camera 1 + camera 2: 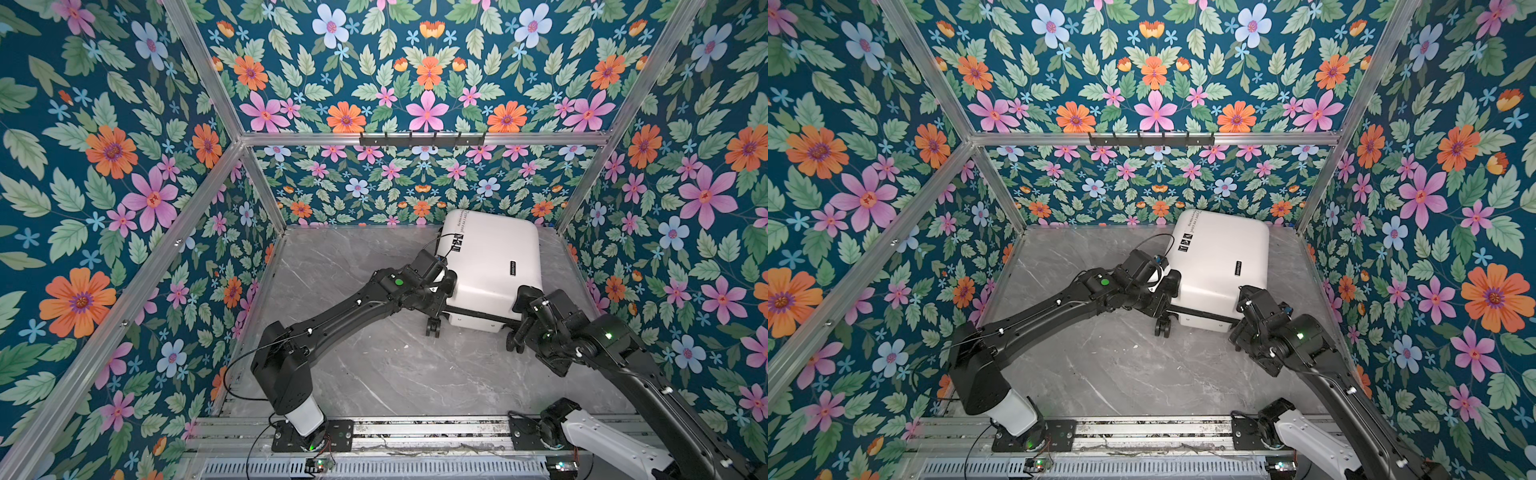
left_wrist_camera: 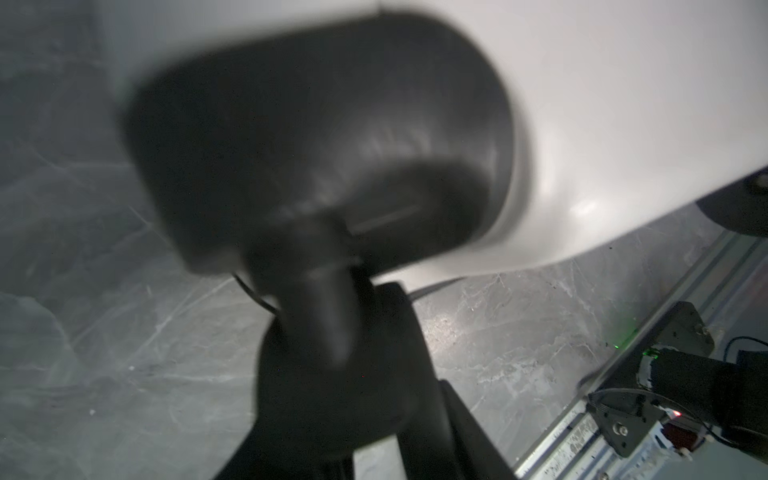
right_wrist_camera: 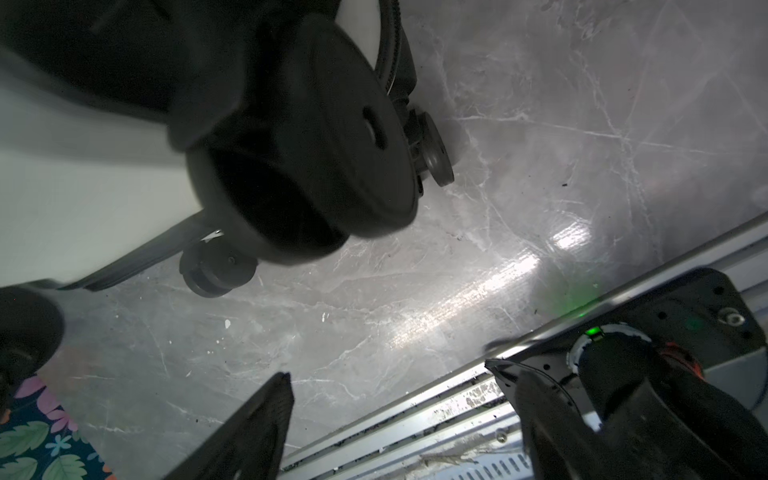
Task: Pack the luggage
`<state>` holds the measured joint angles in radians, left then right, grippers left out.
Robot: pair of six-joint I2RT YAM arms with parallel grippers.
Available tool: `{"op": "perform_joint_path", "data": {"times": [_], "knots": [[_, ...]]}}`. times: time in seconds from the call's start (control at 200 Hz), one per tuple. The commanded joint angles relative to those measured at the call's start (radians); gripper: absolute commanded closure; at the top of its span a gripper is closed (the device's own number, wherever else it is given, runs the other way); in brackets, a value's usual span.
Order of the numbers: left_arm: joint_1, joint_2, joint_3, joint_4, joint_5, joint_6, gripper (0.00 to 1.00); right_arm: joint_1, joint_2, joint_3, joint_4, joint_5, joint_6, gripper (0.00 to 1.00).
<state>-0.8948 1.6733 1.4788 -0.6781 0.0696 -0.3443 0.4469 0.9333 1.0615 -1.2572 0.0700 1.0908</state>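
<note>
While the luggage (image 1: 490,257) is lying shut, broad white shell up, on the grey marble tabletop (image 1: 374,374), both arms are crowding its wheel end. Its opposite end is sitting close to the floral back wall (image 1: 415,195). No loose items are showing around it.

Left claw (image 1: 448,287): sitting up against the luggage's flank on the left arm's side, near the wheel-end corner. The wrist view is smearing badly, and though its jaws are standing about half open, I cannot tell whether they are gripping anything.

Right claw (image 3: 388,372): hanging just off the luggage's other wheel-end corner, jaws standing wide and holding nothing, with bare tabletop showing between the fingers (image 3: 257,419).

Risks, as judged:
- The shell is looking smooth and rounded at that corner. A one-sided push from the left claw is likely to be slipping off, or skewing the luggage toward the wall behind it.
- A spinner wheel (image 3: 218,270) is sitting right beside the right claw. A finger sweeping inward is risking hooking it and dragging the case.
- The zipper band (image 3: 137,257) is looking closed. Prying at the shell without working the zip is only going to be shoving the luggage about.
</note>
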Motion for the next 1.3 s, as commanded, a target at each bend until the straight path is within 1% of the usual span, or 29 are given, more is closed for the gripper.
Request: {"op": "perform_joint_path", "data": {"times": [0.0, 0.055, 0.1, 0.16, 0.255, 0.365, 0.445, 0.565, 0.695, 0.75, 0.855, 0.93, 1.015, 1.08, 1.115, 1.16, 1.205, 1.295], "knots": [[0.004, 0.049, 0.032, 0.025, 0.017, 0.027, 1.00, -0.068, 0.028, -0.010, 0.119, -0.073, -0.078, 0.21], [0.003, 0.060, 0.045, 0.013, 0.011, 0.026, 1.00, -0.119, 0.052, -0.002, 0.150, -0.107, -0.117, 0.24], [0.004, 0.055, 0.044, 0.016, 0.005, 0.025, 1.00, -0.149, 0.080, 0.014, 0.163, -0.120, -0.149, 0.26], [0.003, 0.040, 0.039, 0.029, -0.001, 0.026, 1.00, -0.180, 0.125, 0.037, 0.178, -0.135, -0.187, 0.31], [0.004, 0.009, 0.029, 0.049, -0.019, 0.029, 1.00, -0.203, 0.193, 0.080, 0.188, -0.137, -0.243, 0.37], [0.003, -0.027, 0.016, 0.044, -0.037, 0.036, 1.00, -0.228, 0.267, 0.121, 0.208, -0.148, -0.289, 0.50], [0.004, -0.057, -0.002, 0.036, -0.033, 0.036, 1.00, -0.239, 0.311, 0.140, 0.223, -0.154, -0.314, 0.56], [0.003, -0.101, -0.034, 0.019, -0.027, 0.014, 1.00, -0.258, 0.376, 0.183, 0.246, -0.169, -0.354, 0.60], [0.001, -0.152, -0.068, 0.009, -0.026, -0.025, 1.00, -0.267, 0.462, 0.260, 0.264, -0.190, -0.395, 0.62], [-0.002, -0.182, -0.092, 0.011, -0.028, -0.042, 1.00, -0.267, 0.502, 0.295, 0.268, -0.202, -0.408, 0.65], [-0.013, -0.244, -0.138, 0.018, -0.074, -0.082, 1.00, -0.267, 0.568, 0.350, 0.288, -0.238, -0.426, 0.69], [-0.015, -0.287, -0.172, 0.029, -0.089, -0.115, 1.00, -0.267, 0.616, 0.390, 0.306, -0.268, -0.434, 0.70], [-0.019, -0.316, -0.209, 0.070, -0.064, -0.148, 1.00, -0.267, 0.680, 0.446, 0.314, -0.305, -0.443, 0.70], [-0.022, -0.310, -0.218, 0.085, -0.058, -0.171, 1.00, -0.266, 0.715, 0.491, 0.316, -0.338, -0.451, 0.64], [-0.023, -0.300, -0.215, 0.091, -0.050, -0.181, 1.00, -0.265, 0.754, 0.509, 0.324, -0.352, -0.454, 0.58], [-0.023, -0.281, -0.210, 0.105, -0.034, -0.194, 1.00, -0.264, 0.766, 0.522, 0.338, -0.370, -0.459, 0.49], [-0.024, -0.261, -0.202, 0.118, -0.023, -0.209, 1.00, -0.263, 0.764, 0.528, 0.356, -0.384, -0.465, 0.37], [-0.024, -0.221, -0.167, 0.125, -0.033, -0.242, 1.00, -0.263, 0.734, 0.518, 0.399, -0.399, -0.472, 0.23]]}}
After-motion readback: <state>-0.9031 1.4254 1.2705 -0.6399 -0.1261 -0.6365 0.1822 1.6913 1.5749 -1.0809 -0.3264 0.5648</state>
